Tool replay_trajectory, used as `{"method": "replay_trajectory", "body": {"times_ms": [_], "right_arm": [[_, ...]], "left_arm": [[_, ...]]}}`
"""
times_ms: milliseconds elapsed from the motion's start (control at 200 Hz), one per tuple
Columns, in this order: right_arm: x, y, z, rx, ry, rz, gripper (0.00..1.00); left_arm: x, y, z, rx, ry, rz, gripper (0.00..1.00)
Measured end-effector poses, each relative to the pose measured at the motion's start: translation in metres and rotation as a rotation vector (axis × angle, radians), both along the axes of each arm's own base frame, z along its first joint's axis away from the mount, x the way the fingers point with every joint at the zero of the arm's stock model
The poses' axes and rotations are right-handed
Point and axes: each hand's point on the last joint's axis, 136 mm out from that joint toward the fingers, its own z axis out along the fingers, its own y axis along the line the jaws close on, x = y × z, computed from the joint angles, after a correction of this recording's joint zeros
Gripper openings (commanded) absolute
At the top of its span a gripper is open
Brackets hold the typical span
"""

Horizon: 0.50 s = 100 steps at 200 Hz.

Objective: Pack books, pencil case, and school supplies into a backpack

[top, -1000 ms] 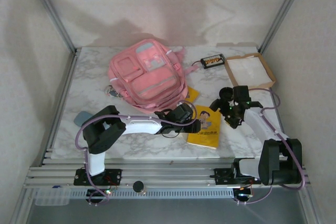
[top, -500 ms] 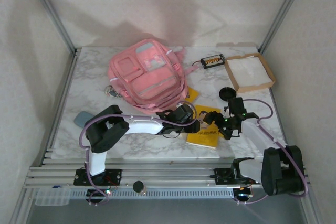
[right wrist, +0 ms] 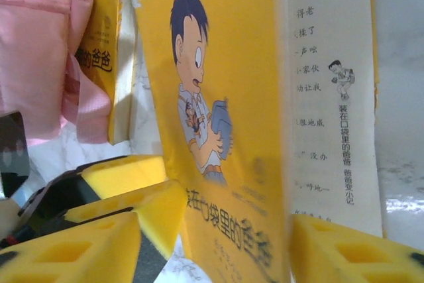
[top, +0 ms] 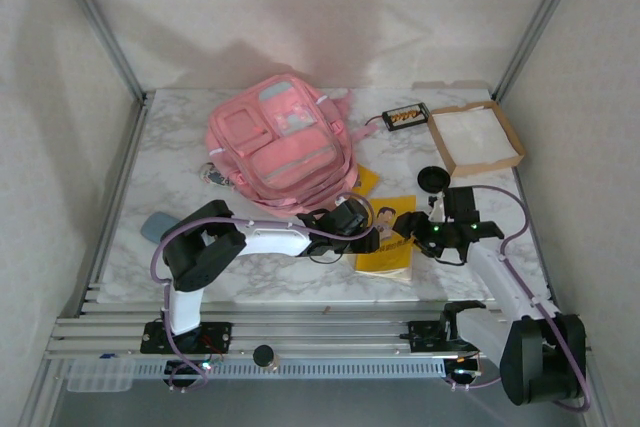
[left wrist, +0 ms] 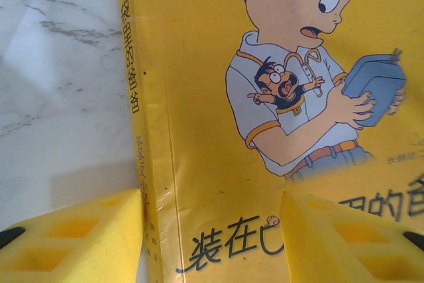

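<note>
Top external | yellow book (top: pixel 386 252) long axis near-to-far, top toward backpack (top: pixel 285 142) | left jaws, right jaws: grip cannot tell

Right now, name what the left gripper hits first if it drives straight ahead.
The yellow book: its spine and cartoon cover sit straight ahead of the left gripper, apparently very close; exact depth unclear.

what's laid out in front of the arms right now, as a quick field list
backpack: pink, lying flat, back centre
book: yellow, cartoon boy cover, front right of centre
second book: yellow, at the backpack's near right corner
left gripper: jaws apart over the book's spine edge
right gripper: jaws apart at the book's cover
tray: back right, apart from the books
</note>
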Motion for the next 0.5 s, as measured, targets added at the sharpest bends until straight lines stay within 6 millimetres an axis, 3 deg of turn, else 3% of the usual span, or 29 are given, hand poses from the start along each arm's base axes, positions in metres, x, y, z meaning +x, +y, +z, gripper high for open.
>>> {"method": "replay_trajectory", "body": {"times_ms": [501], "right_arm": [[0.0006,-0.0036,0.0033,0.017,-0.013,0.003,0.00]], "left_arm": [[0.0002,-0.0007,0.0007,-0.008,0.006,0.011,0.56]]}}
